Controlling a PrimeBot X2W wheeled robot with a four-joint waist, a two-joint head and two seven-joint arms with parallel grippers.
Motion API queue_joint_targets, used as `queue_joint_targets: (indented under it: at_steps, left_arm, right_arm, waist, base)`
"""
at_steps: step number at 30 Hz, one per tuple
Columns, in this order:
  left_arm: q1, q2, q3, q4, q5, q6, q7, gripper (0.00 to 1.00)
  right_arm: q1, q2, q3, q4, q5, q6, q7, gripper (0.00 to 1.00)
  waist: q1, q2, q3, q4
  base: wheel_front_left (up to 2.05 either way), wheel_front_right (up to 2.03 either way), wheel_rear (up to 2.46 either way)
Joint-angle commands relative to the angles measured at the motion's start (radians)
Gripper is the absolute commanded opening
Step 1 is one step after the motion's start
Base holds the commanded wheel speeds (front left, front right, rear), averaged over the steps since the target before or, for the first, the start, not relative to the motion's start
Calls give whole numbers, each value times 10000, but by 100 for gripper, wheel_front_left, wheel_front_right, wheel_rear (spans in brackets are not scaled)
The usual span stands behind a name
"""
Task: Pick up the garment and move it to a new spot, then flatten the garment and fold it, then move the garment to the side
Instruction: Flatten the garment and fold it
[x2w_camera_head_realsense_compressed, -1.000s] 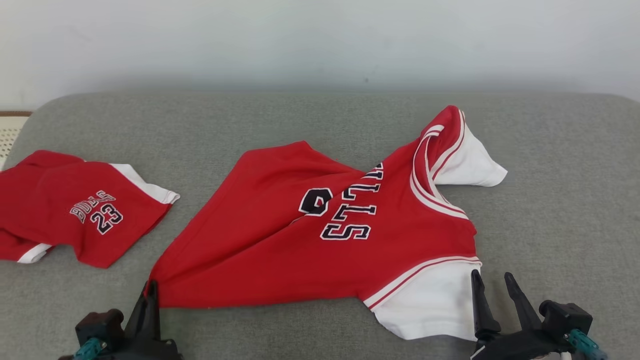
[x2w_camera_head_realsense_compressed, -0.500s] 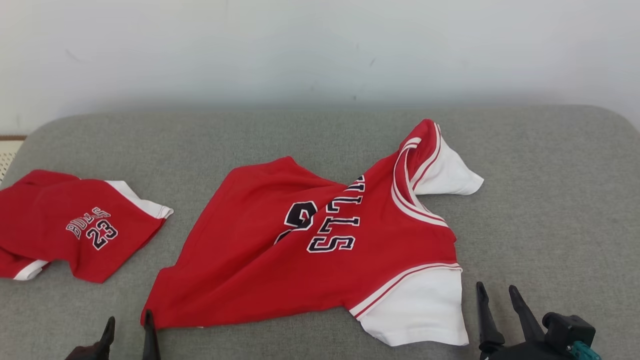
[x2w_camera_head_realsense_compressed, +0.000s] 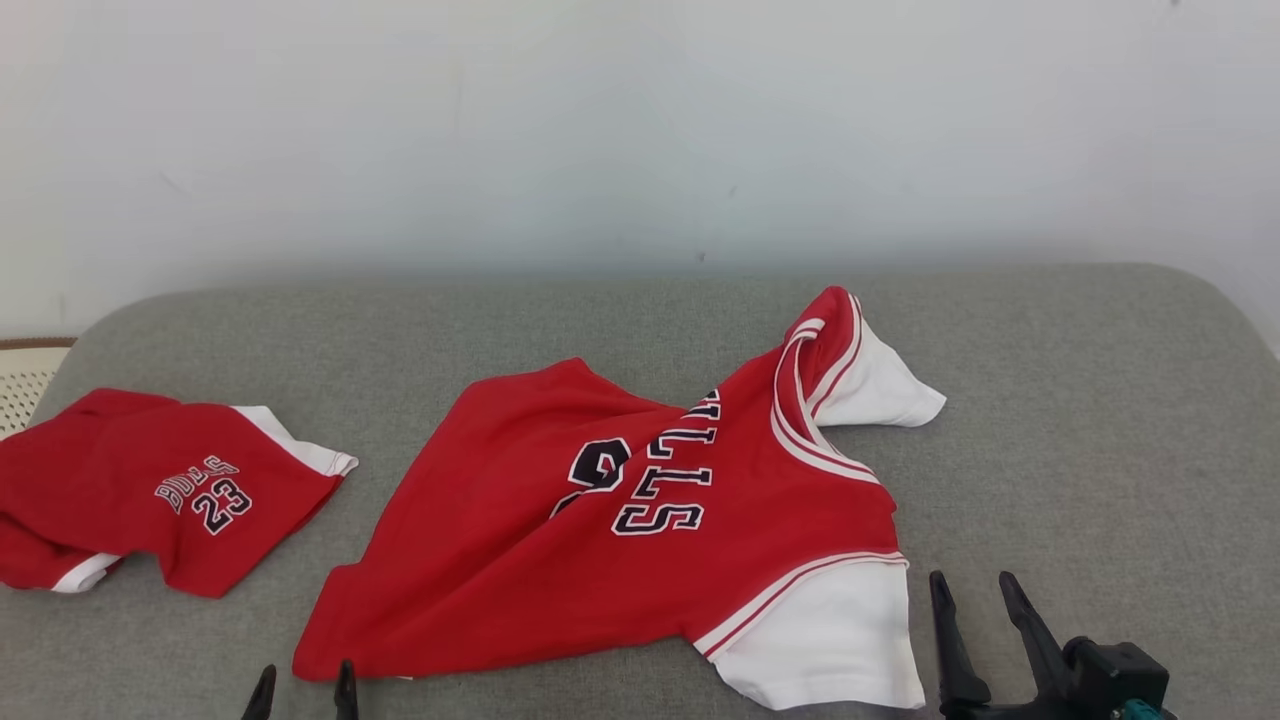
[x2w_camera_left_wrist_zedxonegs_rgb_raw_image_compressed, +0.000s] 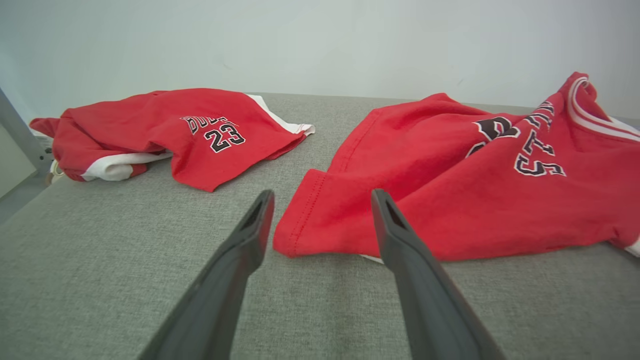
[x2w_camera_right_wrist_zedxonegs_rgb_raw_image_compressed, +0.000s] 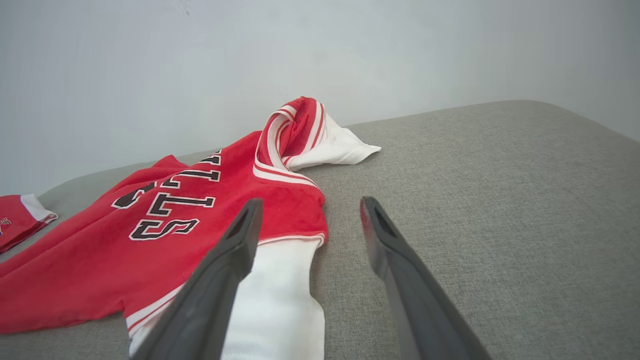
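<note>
The garment is a red jersey with white sleeves and dark lettering, lying rumpled on the grey cushion. Its far sleeve is bunched up at the collar. My left gripper stands open just short of the jersey's near left hem corner, which lies loose between the fingertips' lines. At the near white sleeve's right, my right gripper is open with nothing in it. In the right wrist view the sleeve lies under the left finger.
Red shorts printed with 23 lie crumpled at the cushion's left end, also in the left wrist view as shorts. A pale wall rises behind the cushion. Bare grey fabric stretches to the right of the jersey.
My left gripper has opened and let go of the jersey's hem corner, then drawn back toward me. The head camera has tilted up, so the whole scene sits lower in the picture.
</note>
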Motion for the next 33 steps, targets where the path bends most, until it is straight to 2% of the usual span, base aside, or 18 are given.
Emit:
queue_joint_targets:
  at_steps: [1,16,33]
  left_arm:
    - [277,6,-76,-130,-7,72,-12,100]
    - [980,1,-483,-615,339,263,-11,100]
    - [844,3,-561,-505,83,424,-11,100]
  right_arm:
    - [183,33,76,-128,-172,4,-4,100]
    - [408,158,360,-722,-466,4,-3,100]
    - [569,146,327,-283,-649,4,-2,100]
  waist:
    - [2,0,-144,13]
    - [2,0,-490,165]
    - [2,0,-270,172]
  base:
    - [0,0,0]
    - [0,0,0]
    - [0,0,0]
